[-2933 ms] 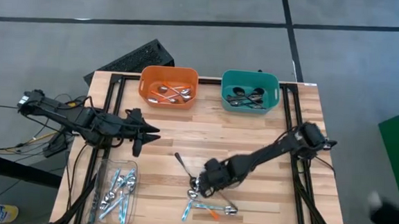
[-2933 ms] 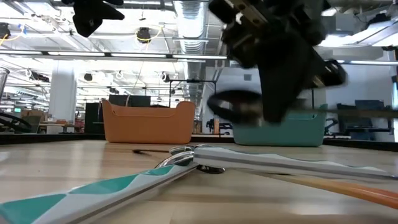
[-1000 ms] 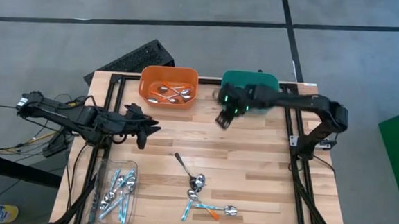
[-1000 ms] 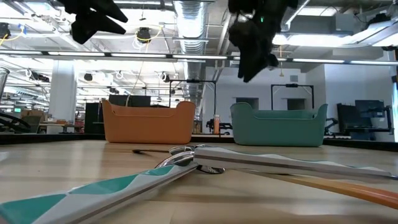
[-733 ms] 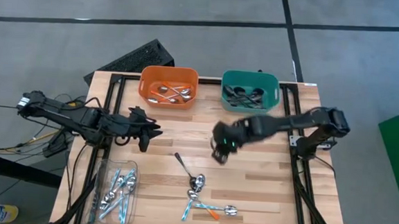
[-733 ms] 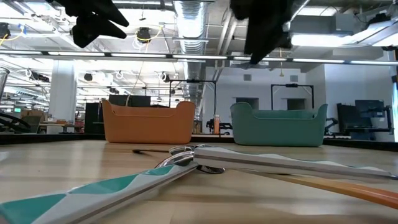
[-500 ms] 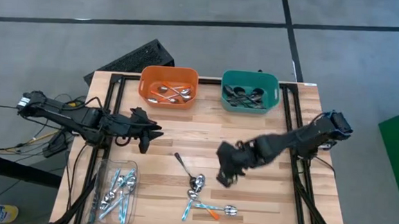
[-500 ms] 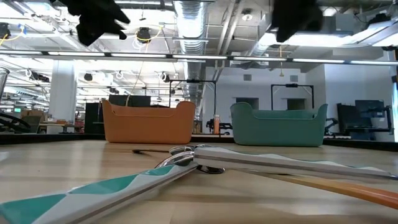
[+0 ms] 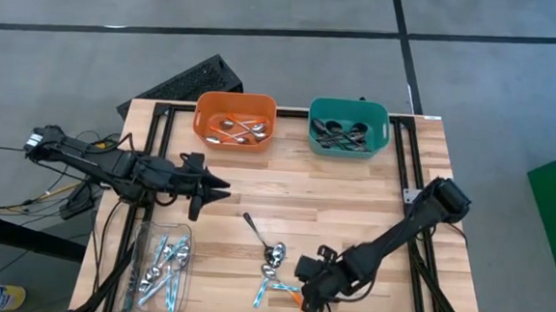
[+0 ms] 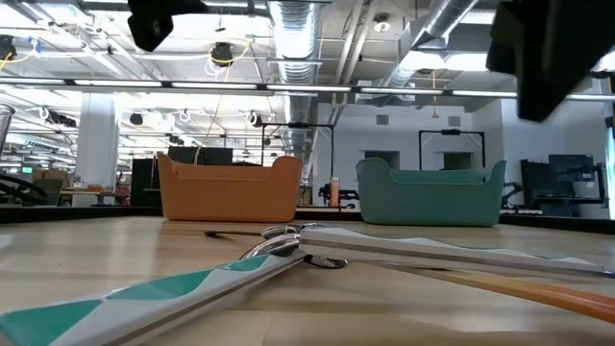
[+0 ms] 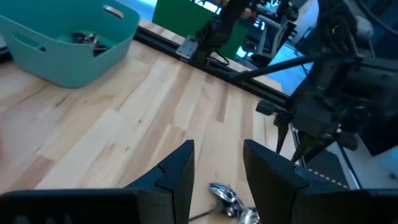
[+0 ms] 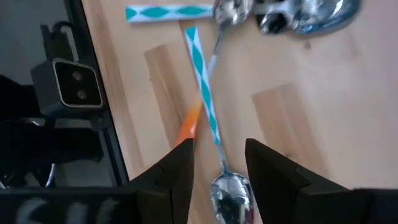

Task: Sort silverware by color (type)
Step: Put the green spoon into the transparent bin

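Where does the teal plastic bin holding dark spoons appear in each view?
High view: teal plastic bin, at the table's far edge, right of the orange plastic bin.
Low view: right of centre, beside the orange bin.
Left wrist view: upper left.
Right wrist view: not in it.

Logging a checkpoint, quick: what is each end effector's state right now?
Left end effector: open, holding nothing.
Right end effector: open, holding nothing, above the loose spoons.

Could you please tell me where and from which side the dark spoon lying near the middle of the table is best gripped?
Probably mid-handle, from straight above, with the fingers across the handle. The dark spoon lies flat on the table with its handle bare and clear all round, while its bowl end sits close against the other spoons.
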Robot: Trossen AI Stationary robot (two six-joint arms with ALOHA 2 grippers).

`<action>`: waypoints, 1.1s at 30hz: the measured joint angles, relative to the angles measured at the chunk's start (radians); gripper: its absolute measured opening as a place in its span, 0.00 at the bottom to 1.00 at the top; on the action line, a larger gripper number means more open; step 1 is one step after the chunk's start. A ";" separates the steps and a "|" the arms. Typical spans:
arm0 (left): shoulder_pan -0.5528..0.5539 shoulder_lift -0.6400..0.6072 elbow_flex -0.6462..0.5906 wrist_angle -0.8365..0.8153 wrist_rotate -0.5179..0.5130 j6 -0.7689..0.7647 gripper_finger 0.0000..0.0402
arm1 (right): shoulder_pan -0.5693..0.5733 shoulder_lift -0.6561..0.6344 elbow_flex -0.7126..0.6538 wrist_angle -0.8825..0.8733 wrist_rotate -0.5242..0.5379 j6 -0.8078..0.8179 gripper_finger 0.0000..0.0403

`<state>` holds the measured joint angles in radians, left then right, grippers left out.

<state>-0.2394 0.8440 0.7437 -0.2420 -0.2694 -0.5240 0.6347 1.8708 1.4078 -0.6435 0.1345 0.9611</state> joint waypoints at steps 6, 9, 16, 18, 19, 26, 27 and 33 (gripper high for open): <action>-0.030 0.000 0.000 -0.011 0.000 -0.029 0.31 | 0.015 0.058 0.000 0.022 -0.009 -0.041 0.41; -0.037 0.000 0.000 -0.012 0.000 -0.036 0.31 | 0.011 0.075 0.000 0.038 -0.026 -0.104 0.41; -0.036 0.000 0.000 -0.029 -0.002 -0.037 0.31 | 0.011 0.097 -0.002 0.062 -0.035 -0.290 0.43; -0.036 0.000 0.000 -0.037 -0.002 -0.037 0.31 | 0.005 0.098 -0.007 0.051 -0.035 -0.317 0.43; -0.036 0.000 0.000 -0.040 -0.002 -0.037 0.31 | 0.004 0.099 -0.009 0.039 -0.035 -0.328 0.43; -0.036 0.000 0.000 -0.050 -0.024 -0.020 0.31 | -0.008 0.140 -0.012 0.038 -0.065 -0.391 0.43; -0.036 0.000 0.000 -0.054 -0.030 -0.019 0.31 | -0.008 0.148 -0.012 0.047 -0.080 -0.394 0.43; -0.036 0.000 0.000 -0.070 -0.057 -0.014 0.31 | -0.007 0.192 -0.005 0.062 -0.115 -0.389 0.42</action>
<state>-0.2752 0.8444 0.7437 -0.3118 -0.3267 -0.5377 0.6281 2.0628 1.4031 -0.5815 0.0193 0.5716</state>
